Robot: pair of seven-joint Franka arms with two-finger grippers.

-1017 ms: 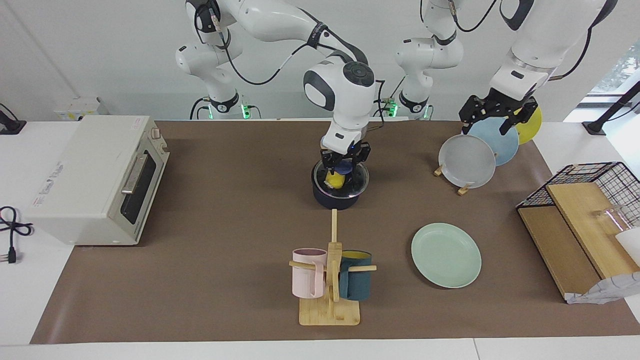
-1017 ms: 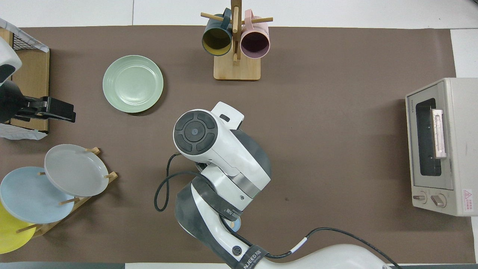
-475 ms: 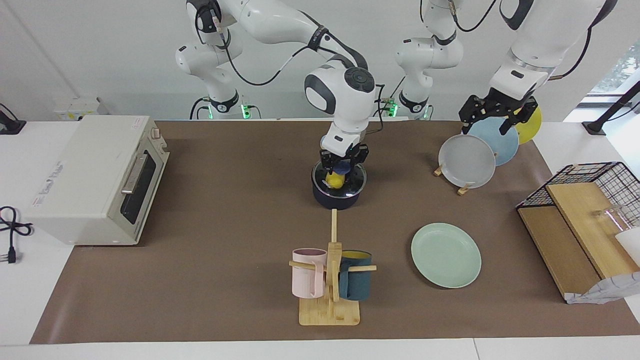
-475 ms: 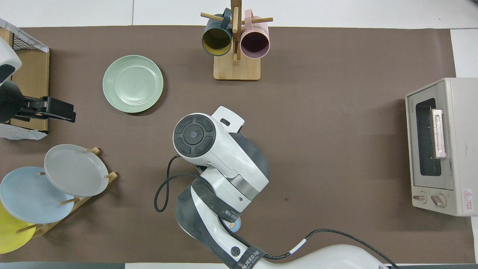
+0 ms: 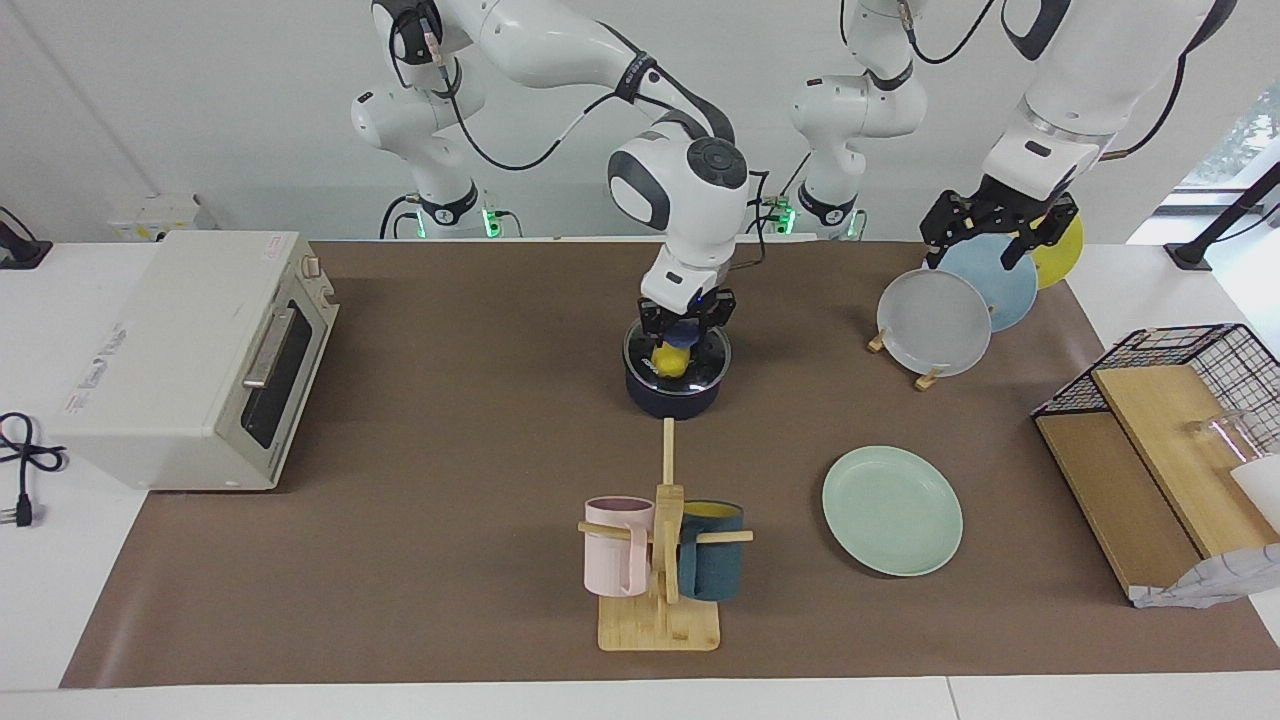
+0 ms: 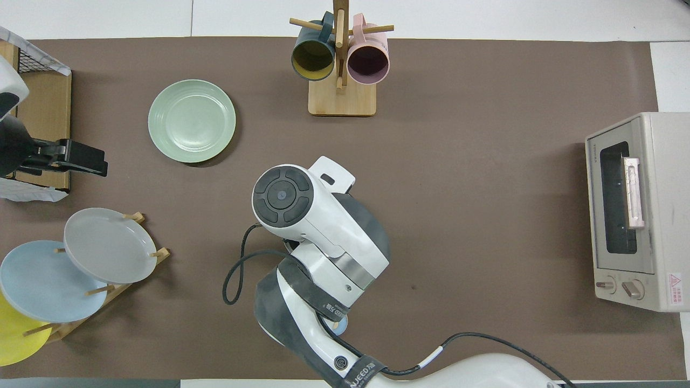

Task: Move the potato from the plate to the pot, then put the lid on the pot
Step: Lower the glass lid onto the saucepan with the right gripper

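Yellow lumpy toy potato (image 5: 669,360) sits inside the dark navy saucepan (image 5: 672,397) under the clear glass lid (image 5: 700,358); right gripper (image 5: 686,331) grasps its blue knob, while the left gripper (image 5: 998,222), grip unreadable, waits over racked plates (image 5: 935,322).

Legible lettering is sparse. In the overhead view, a black band (image 6: 353,371) around the right arm (image 6: 323,237), low in the scene, carries white capitals of which "JEED" can be read, beside a round white logo. The toaster oven (image 6: 636,210), at the right arm's end of the desk, bears a small red-and-white warning label (image 6: 674,281) at its corner nearest the robots; its wording cannot be read. A faint mark along the oven's top edge is likewise illegible.
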